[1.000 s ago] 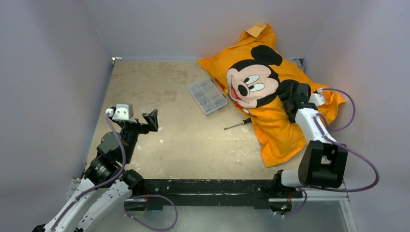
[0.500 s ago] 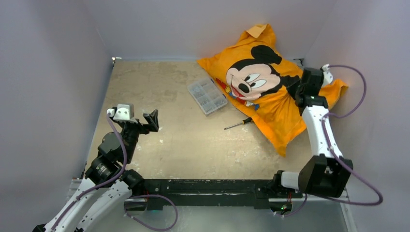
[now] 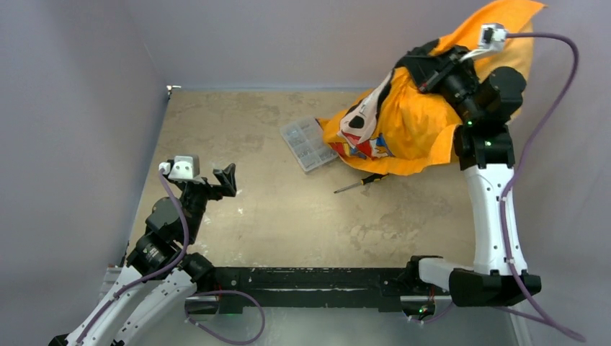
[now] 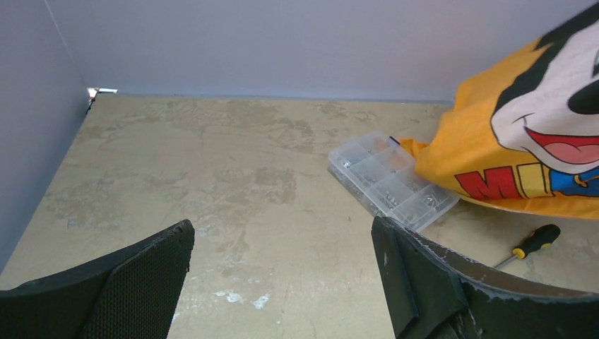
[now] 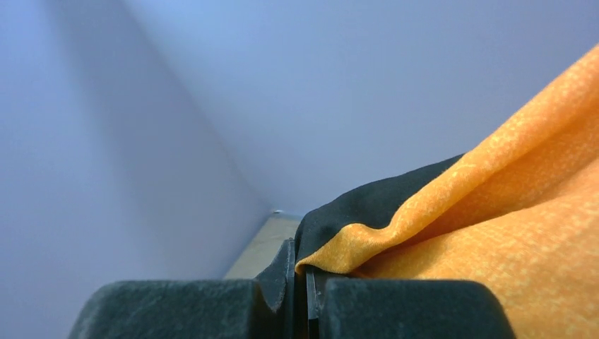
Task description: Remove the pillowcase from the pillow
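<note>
Arms: two, the left one at the near left and the right one reaching up at the far right.
Left gripper (image 3: 225, 180): one, held well above the near-left part of the table (image 3: 288, 216); jaws spread wide with nothing between them.
Right gripper (image 3: 421, 68): one, held high above the far-right corner; jaws pressed together, pinching a fold of black and orange cloth.
Pillowcase (image 3: 418, 122): one, bright orange, hanging from the right gripper; its top edge is up against the far wall and its lower edge rests on the table at far centre-right.
Print: one Mickey Mouse face in black, white and red, creased and tilted in the hanging cloth.
Writing: a large red "M" and a yellow "I" below the face, followed by blue lettering that cannot be read.
Parts box (image 3: 308, 144): one, clear plastic with many small compartments, flat on the table at far centre, its right end touching the pillowcase's lower edge.
Screwdriver (image 3: 359, 184): one, black-and-yellow handle, lying on the table just near of the pillowcase's hem, apart from the box.
</note>
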